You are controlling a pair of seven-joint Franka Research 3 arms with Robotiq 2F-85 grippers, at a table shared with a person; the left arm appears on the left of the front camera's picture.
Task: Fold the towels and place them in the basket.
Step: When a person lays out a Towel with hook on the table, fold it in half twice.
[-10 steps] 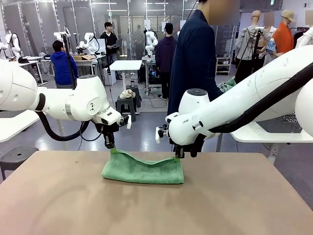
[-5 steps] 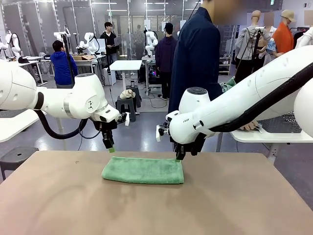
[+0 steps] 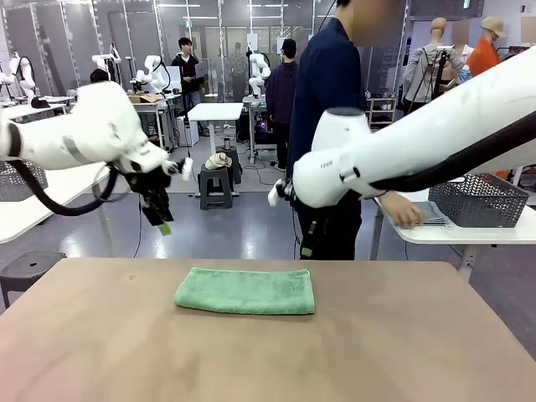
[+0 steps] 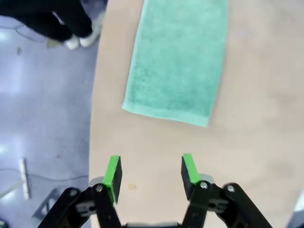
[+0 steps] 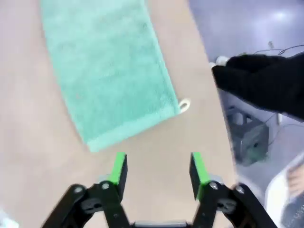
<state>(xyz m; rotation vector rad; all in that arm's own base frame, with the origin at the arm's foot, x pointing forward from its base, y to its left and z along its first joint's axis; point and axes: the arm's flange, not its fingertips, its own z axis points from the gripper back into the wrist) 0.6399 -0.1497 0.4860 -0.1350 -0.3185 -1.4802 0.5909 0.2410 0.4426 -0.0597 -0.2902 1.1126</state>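
Observation:
A light-green towel (image 3: 244, 291) lies folded in a flat strip on the brown table (image 3: 268, 360), near its far edge. My left gripper (image 3: 162, 219) hangs open above and to the left of it, holding nothing. The left wrist view has the towel (image 4: 178, 59) ahead of the open gripper (image 4: 150, 171). My right gripper (image 3: 306, 241) hovers above the towel's right end, dark against the person's trousers. In the right wrist view it (image 5: 158, 171) is open over the towel (image 5: 107, 66), whose white tag (image 5: 184, 104) sticks out. The dark grey basket (image 3: 483, 201) stands on a side table at the right.
A person (image 3: 331, 92) stands just beyond the far edge, one hand (image 3: 400, 211) on a pile on the right side table. The person's shoes (image 4: 80, 40) are by the table edge. Another dark mesh basket (image 3: 12, 180) sits on the left table.
Both grippers have let go of the towel's far corners and risen; the left swung up and to the left. The towel now lies flat. The person has turned to the right side table.

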